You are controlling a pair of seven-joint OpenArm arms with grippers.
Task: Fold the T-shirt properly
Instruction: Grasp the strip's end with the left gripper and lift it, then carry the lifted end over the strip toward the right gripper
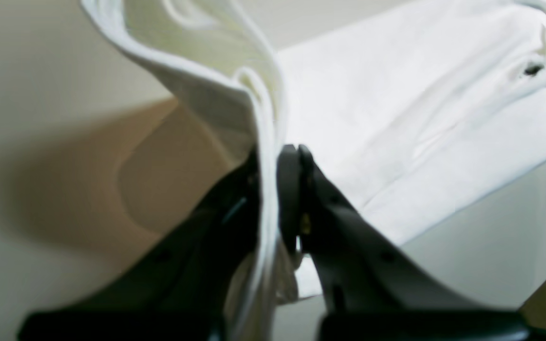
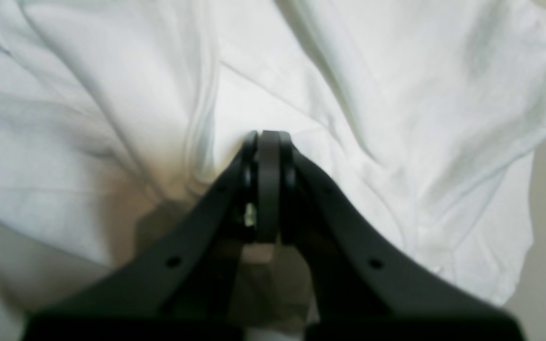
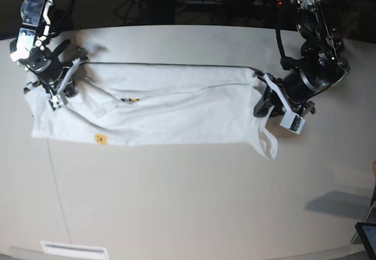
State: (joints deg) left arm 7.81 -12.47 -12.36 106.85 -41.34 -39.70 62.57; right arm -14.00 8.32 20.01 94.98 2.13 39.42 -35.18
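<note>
The white T-shirt lies stretched sideways across the table, plain side up, with a small dark tag near its collar. My left gripper is shut on a raised fold of the T-shirt; in the base view this gripper is at the shirt's right end, where a sleeve hangs down. My right gripper is shut with its tips in the cloth, and creases run into them. In the base view it sits at the shirt's left end.
The beige table extends toward the front. A small yellow sticker lies on the shirt's lower left. A dark tablet corner shows at the lower right, and a white label at the front edge. Cables run behind the table.
</note>
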